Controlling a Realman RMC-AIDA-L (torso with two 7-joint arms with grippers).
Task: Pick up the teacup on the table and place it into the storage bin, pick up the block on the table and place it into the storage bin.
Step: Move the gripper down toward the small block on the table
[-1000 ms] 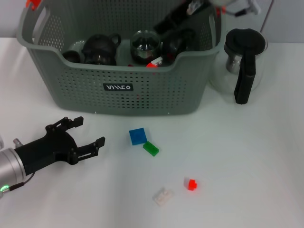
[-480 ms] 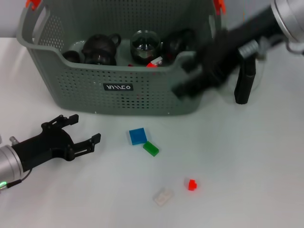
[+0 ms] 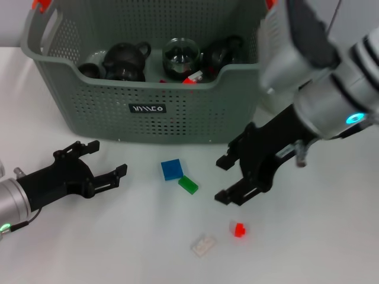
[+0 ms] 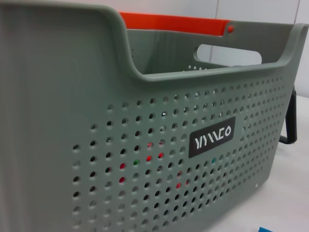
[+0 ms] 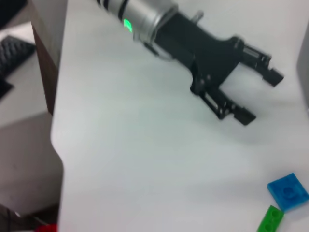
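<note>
Starting at the robot's left, the left gripper (image 3: 99, 160) rests low over the table (image 3: 331, 236), its jaws apart and holding nothing, well short of the loose pieces. Behind it stands the storage bin (image 3: 148, 109), grey-green and perforated; dark teapots and a glass cup sit inside, and no teacup shows on the table.

In front of the bin lie the blocks, all flat on the table. The blue block (image 3: 172, 170) and the green block (image 3: 188, 185) touch at a corner or very nearly. Nearer the robot are a clear block (image 3: 203, 244) and a small red block (image 3: 238, 229), apart from each other.

These look like hard plastic bricks: light, stiff, not fragile, but smooth-sided and low, so likely to skid or tip if pinched off-centre. The best hold is probably across two opposite flat sides, coming straight down. With the blue one, a jaw risks nudging the green one beside it.

The right gripper (image 3: 227, 179) hangs over the table just right of the green block and above the red one, jaws spread wide and empty.
</note>
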